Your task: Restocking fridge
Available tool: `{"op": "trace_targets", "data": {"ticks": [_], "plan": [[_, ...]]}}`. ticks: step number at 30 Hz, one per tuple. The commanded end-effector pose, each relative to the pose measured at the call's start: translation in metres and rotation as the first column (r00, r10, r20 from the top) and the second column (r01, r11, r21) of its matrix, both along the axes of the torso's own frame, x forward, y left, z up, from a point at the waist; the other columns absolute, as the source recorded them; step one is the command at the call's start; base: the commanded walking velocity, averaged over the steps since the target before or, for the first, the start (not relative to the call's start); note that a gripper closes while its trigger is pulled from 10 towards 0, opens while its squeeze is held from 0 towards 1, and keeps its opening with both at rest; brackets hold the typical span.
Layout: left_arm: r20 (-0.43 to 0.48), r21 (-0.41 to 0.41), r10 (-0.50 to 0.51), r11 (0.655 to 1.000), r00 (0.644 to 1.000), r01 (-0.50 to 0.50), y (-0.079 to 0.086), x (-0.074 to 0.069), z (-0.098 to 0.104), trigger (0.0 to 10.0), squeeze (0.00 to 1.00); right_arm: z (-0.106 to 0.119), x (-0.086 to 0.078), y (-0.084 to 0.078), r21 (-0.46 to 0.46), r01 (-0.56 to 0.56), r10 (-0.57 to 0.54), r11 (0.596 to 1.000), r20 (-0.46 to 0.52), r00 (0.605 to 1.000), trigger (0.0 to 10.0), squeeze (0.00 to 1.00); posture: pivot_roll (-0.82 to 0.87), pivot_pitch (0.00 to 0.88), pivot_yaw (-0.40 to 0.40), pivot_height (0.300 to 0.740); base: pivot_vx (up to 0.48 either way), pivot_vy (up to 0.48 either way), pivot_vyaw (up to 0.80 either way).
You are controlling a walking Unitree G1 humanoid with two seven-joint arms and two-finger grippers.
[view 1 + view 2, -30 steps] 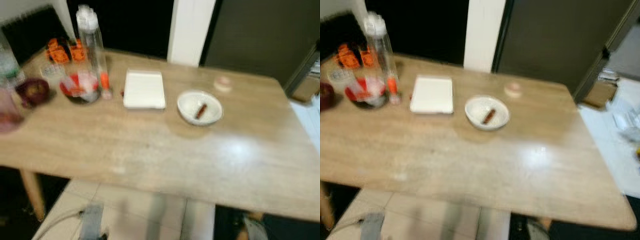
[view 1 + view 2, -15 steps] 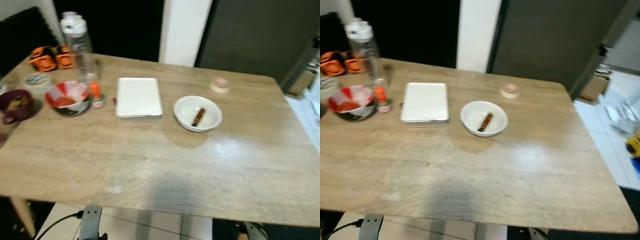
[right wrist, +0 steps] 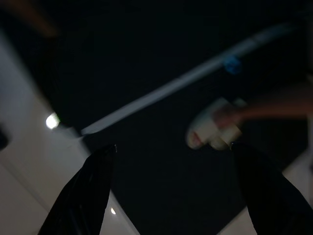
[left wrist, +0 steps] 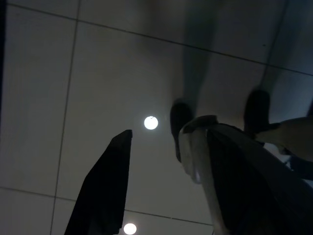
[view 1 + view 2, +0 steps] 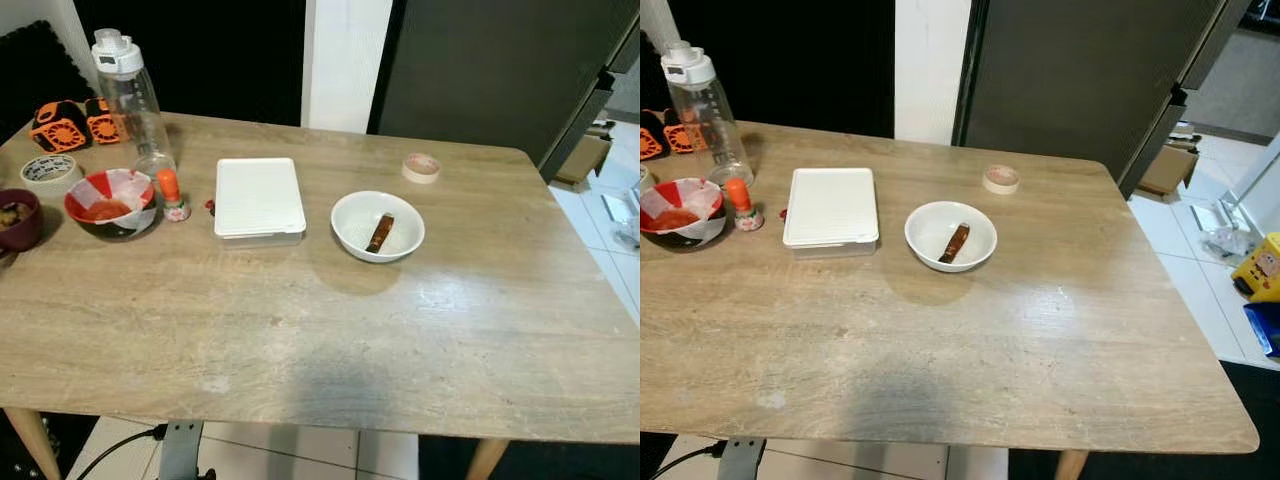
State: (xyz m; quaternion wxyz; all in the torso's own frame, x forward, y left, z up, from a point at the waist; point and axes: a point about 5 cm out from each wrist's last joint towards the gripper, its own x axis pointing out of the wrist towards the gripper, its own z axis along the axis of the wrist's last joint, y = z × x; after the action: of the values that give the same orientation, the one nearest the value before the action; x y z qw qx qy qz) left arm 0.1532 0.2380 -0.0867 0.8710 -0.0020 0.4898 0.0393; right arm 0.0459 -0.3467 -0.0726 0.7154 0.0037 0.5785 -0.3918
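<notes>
Box [image 5: 259, 196] lies flat on the table [image 5: 400, 330], long axis running away from us; bowl [image 5: 377, 226] beside it. Left gripper [image 4: 161, 186] and right gripper [image 3: 171, 196] hang with fingers spread.

text: none legible | labels: none readable | brands: none | numbers: none | signs: none

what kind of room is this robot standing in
Probably a home dining or kitchen area. A wooden table carries food things: a white bowl, a lidded white container and a water bottle. Behind it stands a tall dark appliance, likely a fridge, on a tiled floor.
</notes>
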Motion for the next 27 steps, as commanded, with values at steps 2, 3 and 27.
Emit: {"op": "trace_targets", "data": {"ticks": [2, 3, 27], "plan": [[-0.023, -0.018, -0.008, 1.000, 1.000, 0.008, -0.005, -0.006, -0.004, 10.0, 0.00, 0.014, -0.023, -0.026, -0.097, 0.152, -0.155, 0.984, -0.026, 0.988, 10.0, 0.00, 0.04, 0.061, -0.098, 0.740, 0.000, 0.000, 0.00], [-0.023, -0.018, -0.008, 1.000, 1.000, 0.008, -0.005, -0.006, -0.004, 10.0, 0.00, 0.014, -0.023, -0.026, -0.097, 0.152, -0.155, 0.984, -0.026, 0.988, 10.0, 0.00, 0.04, 0.061, -0.098, 0.740, 0.000, 0.000, 0.00], [-0.031, -0.025, -0.039, 0.999, 0.999, 0.039, -0.005, -0.010, -0.005, 10.0, 0.00, 0.323, 0.173, -0.143, -0.712, 0.233, 0.510, 0.662, 0.656, 0.556, 10.0, 0.00, 0.00, 0.071, -0.081, 0.740, 0.000, 0.000, 0.00]]}}
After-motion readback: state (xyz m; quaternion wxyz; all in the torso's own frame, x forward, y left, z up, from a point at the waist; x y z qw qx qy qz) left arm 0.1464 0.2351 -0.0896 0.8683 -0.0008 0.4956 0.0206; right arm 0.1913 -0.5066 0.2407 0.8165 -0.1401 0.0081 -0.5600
